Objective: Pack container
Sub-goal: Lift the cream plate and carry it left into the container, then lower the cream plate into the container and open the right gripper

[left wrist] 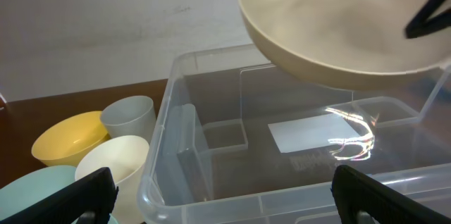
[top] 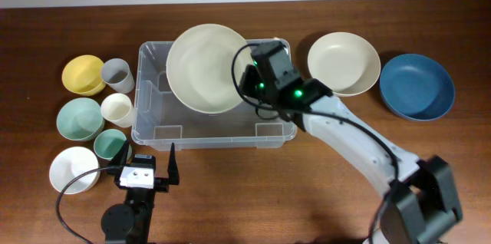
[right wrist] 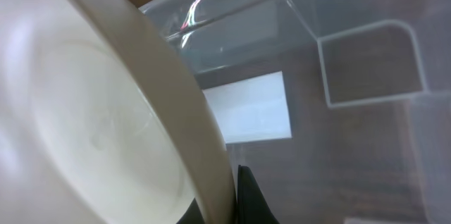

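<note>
Right gripper (top: 245, 77), clamped on the cream bowl (top: 201, 67) at its three-o'clock rim, hangs directly above the container (top: 149, 125), whose long axis runs nine-to-three.

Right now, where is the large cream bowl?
In the overhead view, the large cream bowl hangs above the far half of the container, gripped at its right rim by the right gripper; the left wrist view shows it clear of the floor.

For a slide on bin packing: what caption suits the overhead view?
Right claw holds a large cream bowl above the clear container; other bowls and cups wait alongside.
</note>
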`<state>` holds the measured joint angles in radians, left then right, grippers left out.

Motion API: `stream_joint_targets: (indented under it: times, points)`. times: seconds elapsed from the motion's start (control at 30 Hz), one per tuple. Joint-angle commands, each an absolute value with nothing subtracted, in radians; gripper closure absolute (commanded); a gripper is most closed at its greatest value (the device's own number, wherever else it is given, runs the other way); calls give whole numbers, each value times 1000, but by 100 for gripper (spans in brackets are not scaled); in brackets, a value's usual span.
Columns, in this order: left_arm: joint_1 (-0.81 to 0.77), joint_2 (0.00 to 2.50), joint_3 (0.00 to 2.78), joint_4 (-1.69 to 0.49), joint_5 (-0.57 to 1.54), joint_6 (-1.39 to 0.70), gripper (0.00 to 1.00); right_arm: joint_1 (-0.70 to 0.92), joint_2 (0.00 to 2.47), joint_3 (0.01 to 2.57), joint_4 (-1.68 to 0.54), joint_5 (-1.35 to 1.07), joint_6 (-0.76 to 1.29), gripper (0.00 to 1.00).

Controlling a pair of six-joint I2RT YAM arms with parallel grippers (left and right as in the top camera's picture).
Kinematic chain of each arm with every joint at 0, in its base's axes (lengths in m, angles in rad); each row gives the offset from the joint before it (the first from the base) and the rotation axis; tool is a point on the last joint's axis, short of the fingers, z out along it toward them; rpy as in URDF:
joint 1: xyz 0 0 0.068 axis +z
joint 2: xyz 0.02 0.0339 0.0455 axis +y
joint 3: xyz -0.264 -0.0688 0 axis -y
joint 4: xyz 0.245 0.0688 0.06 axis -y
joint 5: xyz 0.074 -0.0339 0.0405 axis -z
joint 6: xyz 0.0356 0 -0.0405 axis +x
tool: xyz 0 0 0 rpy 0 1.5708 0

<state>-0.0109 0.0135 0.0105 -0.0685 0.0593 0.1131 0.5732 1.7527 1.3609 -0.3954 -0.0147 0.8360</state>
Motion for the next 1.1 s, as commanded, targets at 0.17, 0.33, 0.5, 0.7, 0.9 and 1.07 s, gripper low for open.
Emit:
stream_joint_targets:
  times: [0.17, 0.33, 0.5, 0.7, 0.9, 1.07]
  points:
    - [-6, 5, 9, -77, 56, 126, 0, 585, 1858, 1423, -387, -84, 873, 96]
    - [-6, 5, 9, -77, 56, 126, 0, 590, 1914, 1423, -388, -185, 904, 96]
    - [-6, 5, 9, -77, 56, 126, 0, 591, 1924, 1423, -388, -220, 904, 96]
    - [-6, 5, 9, -77, 56, 126, 0, 617, 1946, 1423, -388, -232, 904, 96]
    - [-6, 5, 9, -77, 56, 126, 0, 624, 1983, 1423, -385, -235, 911, 96]
    - [-6, 5, 9, -77, 56, 126, 0, 628, 1989, 1423, -384, -232, 911, 96]
